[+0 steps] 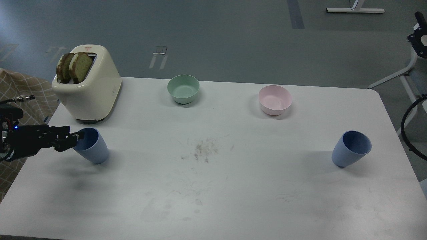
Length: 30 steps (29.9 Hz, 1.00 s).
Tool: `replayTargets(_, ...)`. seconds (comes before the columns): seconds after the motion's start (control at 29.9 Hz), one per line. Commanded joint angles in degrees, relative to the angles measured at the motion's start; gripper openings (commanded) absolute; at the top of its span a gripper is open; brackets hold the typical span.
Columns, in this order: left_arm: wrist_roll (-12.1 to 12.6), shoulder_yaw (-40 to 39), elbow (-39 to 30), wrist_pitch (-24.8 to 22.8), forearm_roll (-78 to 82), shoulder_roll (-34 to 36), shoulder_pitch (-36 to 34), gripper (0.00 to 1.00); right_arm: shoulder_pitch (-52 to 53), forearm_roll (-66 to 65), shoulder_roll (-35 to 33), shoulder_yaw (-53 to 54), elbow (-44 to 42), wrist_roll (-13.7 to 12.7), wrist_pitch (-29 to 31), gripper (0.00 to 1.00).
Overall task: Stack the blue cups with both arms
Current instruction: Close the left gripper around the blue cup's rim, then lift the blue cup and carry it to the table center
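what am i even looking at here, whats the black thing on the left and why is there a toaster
This single picture is taken from a robot's own head, looking down at a white table. The black thing is the robot's left arm; its far end is a two-finger gripper, reaching to the rim of the left blue cup. One finger seems to poke inside the cup, but whether it grips the rim I cannot tell. A second blue cup stands alone on the right; the right arm's gripper is mostly out of view. At the back sit a cream toaster with two bread slices, a mint-green bowl and a pink bowl. These look like bystanders.
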Motion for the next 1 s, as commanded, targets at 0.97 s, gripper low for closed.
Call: replayTargets(0.97,0.00,5.52,-13.51,-13.08,16.36,-16.90,-26.18,0.00,-3.77,0.06,-2.31,3.51,0.79,-0.09,0.00,1.00)
